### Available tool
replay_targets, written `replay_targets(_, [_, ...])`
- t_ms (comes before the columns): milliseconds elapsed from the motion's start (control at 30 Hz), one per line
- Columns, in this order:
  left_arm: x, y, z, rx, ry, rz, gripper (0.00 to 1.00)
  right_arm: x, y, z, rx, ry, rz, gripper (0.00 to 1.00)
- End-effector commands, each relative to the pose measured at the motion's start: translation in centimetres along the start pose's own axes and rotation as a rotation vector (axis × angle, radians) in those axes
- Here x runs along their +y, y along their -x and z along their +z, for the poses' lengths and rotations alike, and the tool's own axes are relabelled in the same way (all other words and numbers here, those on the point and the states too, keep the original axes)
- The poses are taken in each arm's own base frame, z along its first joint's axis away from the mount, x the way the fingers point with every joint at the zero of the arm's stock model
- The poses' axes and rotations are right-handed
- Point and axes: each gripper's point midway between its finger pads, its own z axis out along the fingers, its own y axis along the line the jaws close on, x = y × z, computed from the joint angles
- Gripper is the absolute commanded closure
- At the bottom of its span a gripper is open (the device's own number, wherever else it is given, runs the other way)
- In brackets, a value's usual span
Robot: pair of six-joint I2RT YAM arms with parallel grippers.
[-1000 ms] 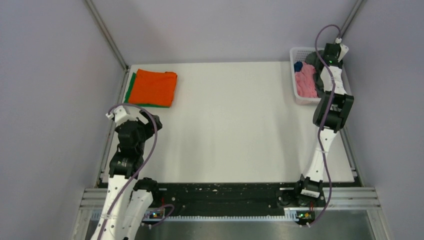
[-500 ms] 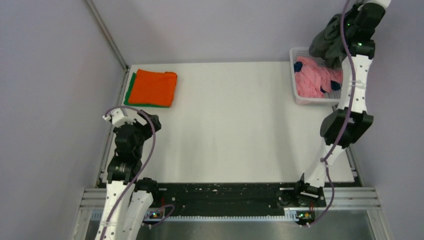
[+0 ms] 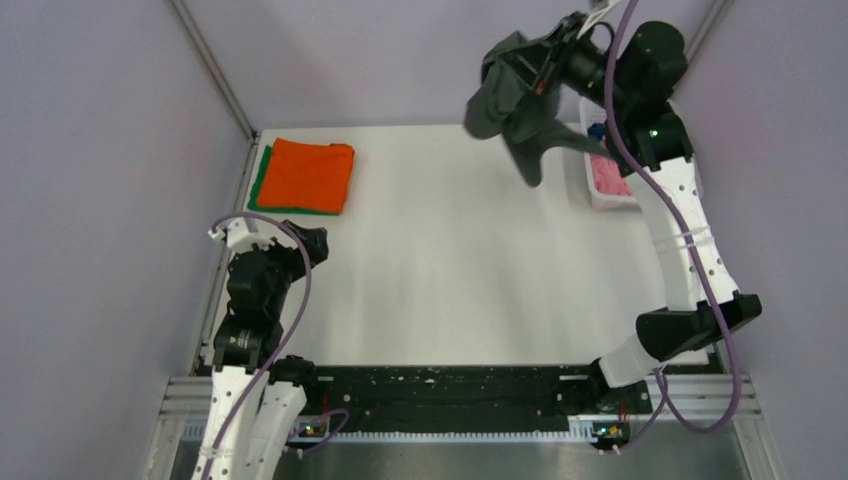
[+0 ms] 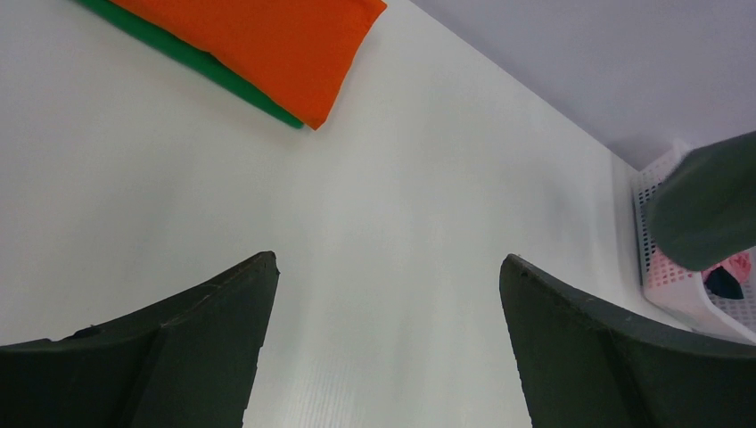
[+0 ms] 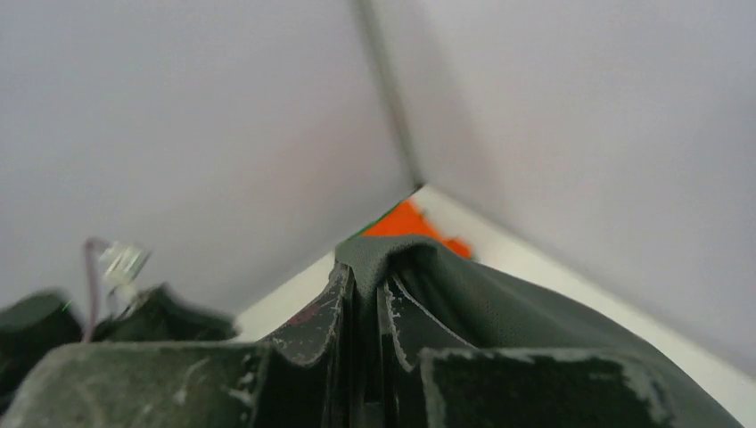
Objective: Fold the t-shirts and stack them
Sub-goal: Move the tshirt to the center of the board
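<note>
- Pinching the dark olive-grey t-shirt (image 3: 508, 95), the right end effector (image 5: 365, 283) has its fingers pressed together on a bunch of the cloth, up in the air over the far right part of the surface (image 3: 450, 270).
- That tee hangs crumpled from the grip. One flap droops down just left of the white lattice basket (image 3: 612, 203), and as far as I can see it touches nothing else.
- The basket sits at the far right edge of the surface. There's a pink t-shirt (image 3: 606, 172) inside, plus a bit of a navy blue t-shirt (image 3: 596, 131) at its far end.
- Over in the far left corner, the orange t-shirt (image 3: 308, 173) is folded into a neat square on top of a folded green t-shirt (image 3: 262, 178). Only a strip of the green one shows along the left and near edges.
- The left end effector (image 4: 388, 267) is spread wide with nothing between the fingers. It's over the near left of the surface, on the near side of the stack.
- The left wrist view shows bare surface between its fingers, with the stack's corner up top left. The olive tee hangs in front of the basket on the right.
</note>
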Motion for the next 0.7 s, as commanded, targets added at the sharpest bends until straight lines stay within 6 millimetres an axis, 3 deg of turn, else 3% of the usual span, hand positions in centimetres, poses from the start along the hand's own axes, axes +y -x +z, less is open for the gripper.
replay_targets(0, [-0.8,1.1,-0.4,-0.038,-0.017,-0.069,0.01,10.4,-2.1,-3.0,0.041,0.364,0.026,0.97])
replay_targets(67, [-0.2,0.7,-0.3,-0.028,0.014,-0.091,0.01,10.4,-4.2,-4.3,0.053,0.341,0.055,0.96])
replay_targets(133, [0.1,0.3,-0.3,-0.001,0.039,-0.107,0.01,8.2,-7.2,-5.5,0.064,0.213,0.063,0.94])
replay_targets(233, [0.4,-0.9,-0.1,0.057,0.058,-0.113,0.01,2.6,-13.1,-8.1,0.116,-0.092,0.052,0.83])
replay_targets(300, [0.9,-2.1,0.2,0.102,0.081,-0.119,0.01,-1.7,-18.5,-10.6,0.204,-0.318,0.060,0.72])
replay_targets(333, [1.3,-2.7,0.3,0.123,0.095,-0.126,0.01,-4.0,-21.5,-12.3,0.258,-0.445,0.076,0.61])
replay_targets(367, [1.5,-3.4,0.5,0.147,0.099,-0.131,0.01,-6.1,-24.5,-14.2,0.325,-0.567,0.092,0.38])
replay_targets(433, [1.7,-5.2,0.9,0.211,0.094,-0.132,0.01,-9.4,-29.4,-18.1,0.438,-0.798,0.106,0.06])
replay_targets(533, [2.0,-8.6,0.8,0.354,0.087,-0.143,0.01,-10.9,-32.8,-21.2,0.558,-0.936,0.108,0.01])
replay_targets(667, [2.9,-12.4,-0.4,0.534,0.124,-0.160,0.01,-10.4,-34.7,-22.4,0.602,-0.935,0.144,0.01])
